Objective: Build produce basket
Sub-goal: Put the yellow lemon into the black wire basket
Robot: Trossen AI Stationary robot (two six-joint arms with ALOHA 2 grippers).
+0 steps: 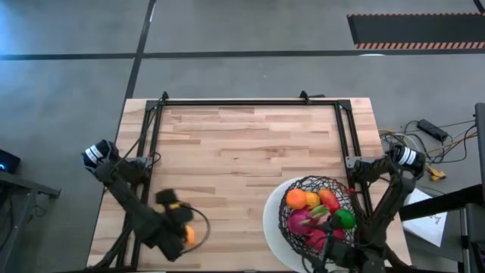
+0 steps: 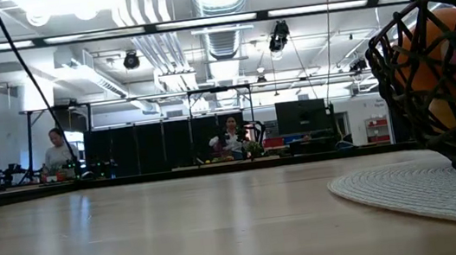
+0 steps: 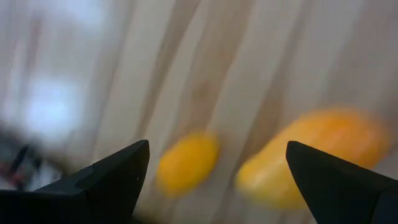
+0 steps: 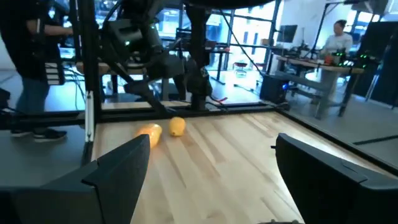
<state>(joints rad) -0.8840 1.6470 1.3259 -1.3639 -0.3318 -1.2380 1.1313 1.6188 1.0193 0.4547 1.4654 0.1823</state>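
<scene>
The black wire basket [image 1: 322,186] stands on a white round base [image 1: 273,220] at the table's near right. It holds orange [image 1: 295,199], red [image 1: 329,202], green [image 1: 345,219] and magenta [image 1: 301,223] produce. My left gripper [image 3: 217,180] is open and hovers over two loose pieces lying on the wood at the table's near left: a small yellow one [image 3: 186,163] and a longer orange-yellow one [image 3: 311,155]. They also show in the right wrist view as the orange-yellow piece [image 4: 149,132] and the yellow piece [image 4: 177,126]. My right gripper [image 4: 211,174] is open beside the basket's near side and faces the table's left.
Black frame rails [image 1: 242,102] run along the table's far, left and right sides. Bare wood [image 1: 242,152] lies between the two arms. In the low view the basket [image 2: 443,66] and its white mat [image 2: 428,194] fill the right. People sit at desks beyond the table.
</scene>
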